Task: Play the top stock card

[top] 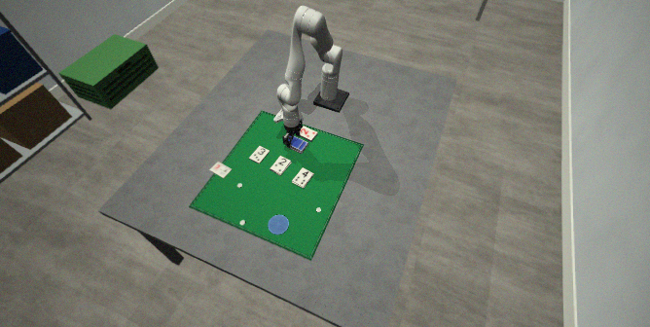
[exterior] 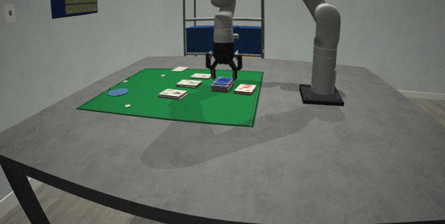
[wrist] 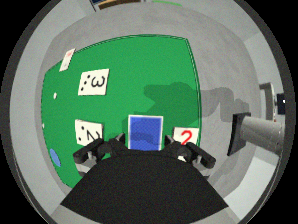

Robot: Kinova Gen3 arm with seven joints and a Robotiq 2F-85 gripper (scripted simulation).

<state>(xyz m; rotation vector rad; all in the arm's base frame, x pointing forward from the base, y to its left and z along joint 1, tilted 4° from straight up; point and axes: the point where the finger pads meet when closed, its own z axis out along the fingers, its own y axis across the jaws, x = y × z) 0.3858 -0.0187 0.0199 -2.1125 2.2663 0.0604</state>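
Observation:
The face-down stock [top: 297, 144] is a blue-backed stack on the green mat [top: 277, 182]; it also shows in the exterior view [exterior: 222, 84] and in the wrist view [wrist: 145, 133]. My gripper [exterior: 223, 73] hangs open just above the stock, one finger to each side of it, holding nothing. A face-up red 2 [top: 307, 132] lies beside the stock [exterior: 245, 89]. Three black piles lie in a row: a 3 [top: 259, 154], a 2 [top: 280, 164] and a 4 [top: 303, 177]. The 3 [wrist: 93, 83] and the black 2 [wrist: 87, 132] also show in the wrist view.
A lone card with red marks [top: 220, 169] lies at the mat's left edge. A blue disc [top: 278, 224] and three small white pegs [top: 239, 185] sit on the mat's near half. The arm's base [top: 331, 99] stands behind the mat.

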